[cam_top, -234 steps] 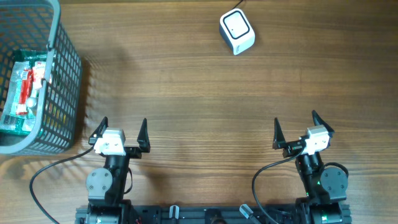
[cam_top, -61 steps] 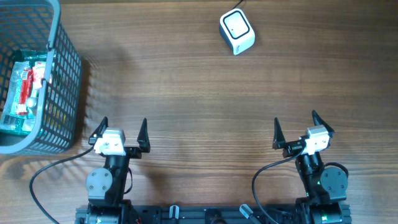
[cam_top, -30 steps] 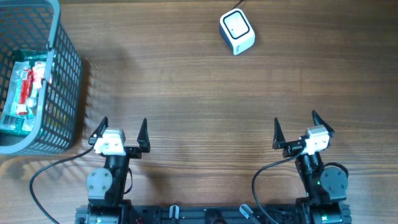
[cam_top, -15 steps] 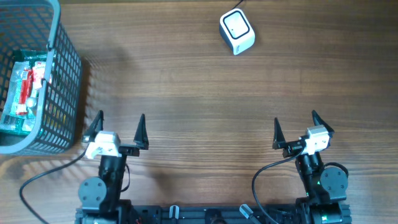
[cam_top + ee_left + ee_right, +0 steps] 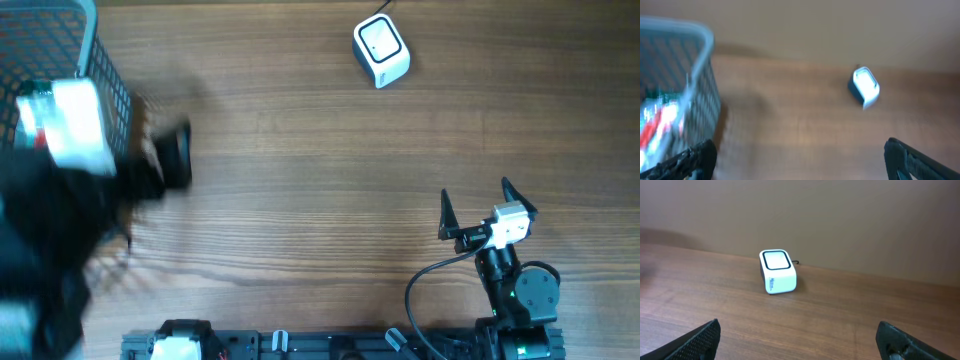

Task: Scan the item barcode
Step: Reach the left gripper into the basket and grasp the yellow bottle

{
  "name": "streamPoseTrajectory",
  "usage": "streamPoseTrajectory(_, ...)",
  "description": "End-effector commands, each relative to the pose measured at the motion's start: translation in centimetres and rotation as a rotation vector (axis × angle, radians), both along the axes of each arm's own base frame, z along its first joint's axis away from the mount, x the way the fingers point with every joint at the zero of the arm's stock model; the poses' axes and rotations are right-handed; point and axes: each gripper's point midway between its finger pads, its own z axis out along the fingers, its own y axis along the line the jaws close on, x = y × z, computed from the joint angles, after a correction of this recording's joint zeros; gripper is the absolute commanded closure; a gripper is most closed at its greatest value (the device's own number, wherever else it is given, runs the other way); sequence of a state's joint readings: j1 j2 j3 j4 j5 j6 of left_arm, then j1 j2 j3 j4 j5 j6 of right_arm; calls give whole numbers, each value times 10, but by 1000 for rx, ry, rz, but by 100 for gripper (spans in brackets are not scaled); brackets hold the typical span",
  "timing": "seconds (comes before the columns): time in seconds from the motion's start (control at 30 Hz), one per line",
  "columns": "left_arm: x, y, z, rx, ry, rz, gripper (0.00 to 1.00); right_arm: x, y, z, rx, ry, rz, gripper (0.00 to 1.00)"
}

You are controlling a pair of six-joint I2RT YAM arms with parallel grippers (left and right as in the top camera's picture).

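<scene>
The left arm (image 5: 50,230) is a large dark smear over the grey plastic mesh basket (image 5: 108,95), hiding most of it from overhead; the left wrist view is blurred too, yet the left gripper (image 5: 800,162) shows fingers spread wide, empty; inside the basket the red-and-green packet (image 5: 657,117) is a streak of colour, barcode unreadable; the right gripper (image 5: 474,195) also stands wide apart, empty; the brown wooden table (image 5: 320,170) bears a small white box scanner (image 5: 381,51), well apart from the basket; a plain tan wall (image 5: 840,210) stands behind.
</scene>
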State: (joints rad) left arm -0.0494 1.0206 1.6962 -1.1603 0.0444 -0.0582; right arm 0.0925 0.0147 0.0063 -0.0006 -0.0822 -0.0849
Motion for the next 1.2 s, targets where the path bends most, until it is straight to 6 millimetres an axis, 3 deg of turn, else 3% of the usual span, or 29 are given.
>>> streamPoseTrajectory(0.0, 42, 21, 26, 65, 28, 111, 0, 0, -1, 2, -13, -11, -5, 0)
streamPoseTrajectory(0.1, 66, 67, 30, 142, 47, 335, 0, 0, -1, 2, -13, -11, -5, 0)
streamPoseTrajectory(0.2, 68, 113, 18, 175, 106, 498, 0, 0, -1, 2, -13, -11, -5, 0)
streamPoseTrajectory(0.33, 63, 171, -19, 91, 247, 616, 0, 0, -1, 2, -12, -11, -5, 0)
streamPoseTrajectory(0.5, 44, 218, -64, 8, 426, 732, 0, 0, -1, 2, -12, -11, -5, 1)
streamPoseTrajectory(0.73, 39, 247, -148, -75, 661, 744, 0, 0, -1, 2, -13, -11, -5, 0)
streamPoseTrajectory(0.87, 38, 260, -186, -101, 742, 756, 0, 0, -1, 2, -13, -11, -5, 0)
streamPoseTrajectory(1.17, 54, 256, -244, -139, 824, 634, 0, 0, -1, 2, -13, -11, -5, 0)
